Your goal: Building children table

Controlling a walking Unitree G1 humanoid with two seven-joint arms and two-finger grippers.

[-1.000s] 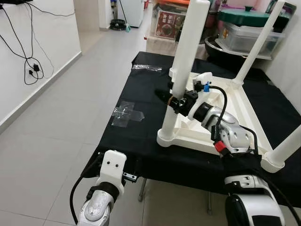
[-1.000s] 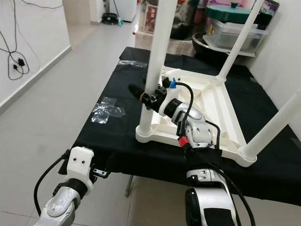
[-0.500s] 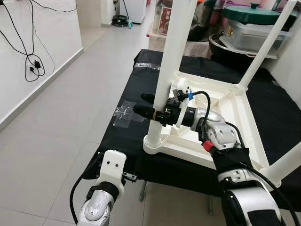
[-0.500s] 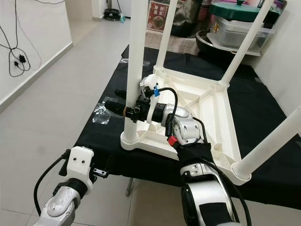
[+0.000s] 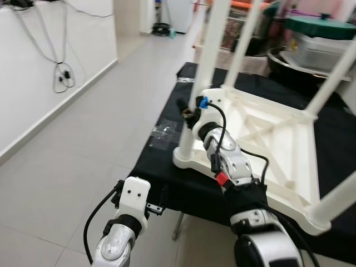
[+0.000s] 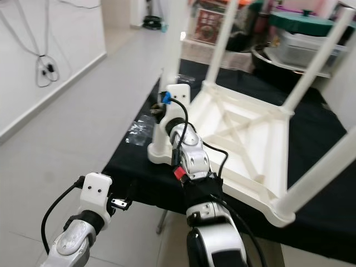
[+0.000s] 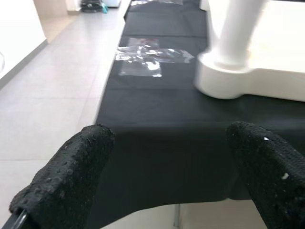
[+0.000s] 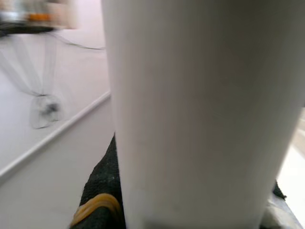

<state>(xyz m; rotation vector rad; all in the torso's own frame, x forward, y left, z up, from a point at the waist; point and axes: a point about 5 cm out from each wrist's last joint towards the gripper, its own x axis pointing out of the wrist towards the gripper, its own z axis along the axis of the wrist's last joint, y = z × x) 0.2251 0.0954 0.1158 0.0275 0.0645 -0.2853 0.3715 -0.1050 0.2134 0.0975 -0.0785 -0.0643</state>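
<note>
- Table (image 5: pixel 267 130), white plastic, is lying upside down on the black-covered bench (image 5: pixel 167 167), legs pointing up, near-left corner sitting close to the bench's left edge.
- Right gripper (image 5: pixel 186 113) is reaching to the near-left leg (image 5: pixel 194 100) about midway up, well above its socket; fingers look to be wrapping the leg, with one black fingertip (image 5: pixel 180 103) poking out past it on the left. Right wrist view is showing the leg (image 8: pixel 200 109) pressed right up against the camera, so judging it as clamped on.
- Left gripper (image 7: pixel 162 181) is hanging low near the bench's near-left corner, fingers spread wide, holding nothing.
- Handling guess: hollow moulded plastic, so light and stiff, smooth and a bit slippery; round leg is likely rolling in a pinch. Mid-leg hold is giving best control for twisting or seating; the ribbed underside rim is a second hold.
- Clear tape is stuck flat on the bench, left of the table.
- Far right, a clear storage bin with a green lid (image 5: pixel 320 33) is sitting behind the bench; contents are not readable.
</note>
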